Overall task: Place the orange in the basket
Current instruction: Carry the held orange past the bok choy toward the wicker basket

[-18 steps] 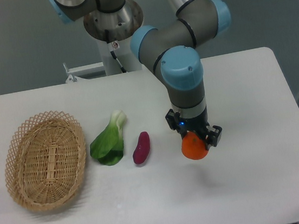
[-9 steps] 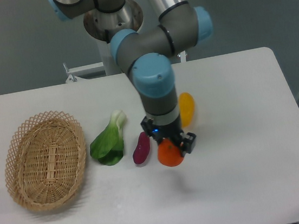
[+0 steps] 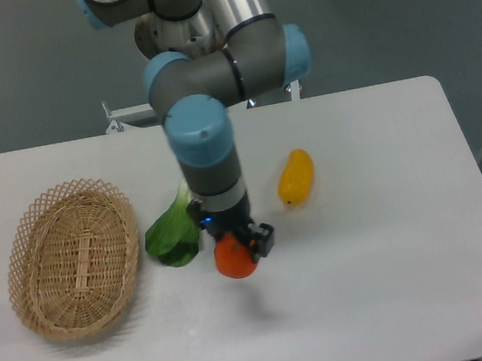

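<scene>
The orange (image 3: 234, 258) is a small round orange-red fruit, held in my gripper (image 3: 235, 247), which is shut on it and carries it above the table near the middle. The basket (image 3: 73, 258) is an oval tan wicker basket at the left of the table, with nothing in it. The gripper and the orange are to the right of the basket, with the green leafy vegetable (image 3: 173, 231) between them.
An elongated yellow-orange fruit (image 3: 296, 176) lies right of the arm. The leafy green vegetable lies just left of the gripper. The purple vegetable seen earlier is hidden behind the gripper. The white table (image 3: 389, 241) ends at the right and front.
The gripper has carried the orange leftward, from the table's right middle to just beside the leafy vegetable. The yellow fruit is now uncovered; the purple vegetable is now hidden.
</scene>
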Robot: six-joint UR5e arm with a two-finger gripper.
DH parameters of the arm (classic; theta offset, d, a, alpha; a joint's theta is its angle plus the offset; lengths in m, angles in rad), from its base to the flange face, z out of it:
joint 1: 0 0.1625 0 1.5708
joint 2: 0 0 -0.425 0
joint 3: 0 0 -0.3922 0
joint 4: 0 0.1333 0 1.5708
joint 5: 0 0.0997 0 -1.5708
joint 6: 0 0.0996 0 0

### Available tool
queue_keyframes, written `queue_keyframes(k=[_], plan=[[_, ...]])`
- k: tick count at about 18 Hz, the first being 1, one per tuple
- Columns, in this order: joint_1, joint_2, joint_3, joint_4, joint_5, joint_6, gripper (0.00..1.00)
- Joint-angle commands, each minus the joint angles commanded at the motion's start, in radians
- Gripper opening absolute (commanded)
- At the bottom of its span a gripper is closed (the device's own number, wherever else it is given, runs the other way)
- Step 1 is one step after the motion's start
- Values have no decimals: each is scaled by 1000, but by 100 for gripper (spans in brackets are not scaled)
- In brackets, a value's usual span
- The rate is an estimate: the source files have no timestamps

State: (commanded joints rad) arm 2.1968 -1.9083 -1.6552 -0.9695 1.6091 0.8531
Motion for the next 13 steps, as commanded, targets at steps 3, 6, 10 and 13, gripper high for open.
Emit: queue_keyframes(k=[3, 6, 10, 13], plan=[[-64, -15, -3, 3, 2, -86, 68], [-129, -28, -3, 5, 3, -137, 68], [-227, -22, -9, 9, 8, -196, 68], [-265, -28, -26, 28, 14, -224, 68]])
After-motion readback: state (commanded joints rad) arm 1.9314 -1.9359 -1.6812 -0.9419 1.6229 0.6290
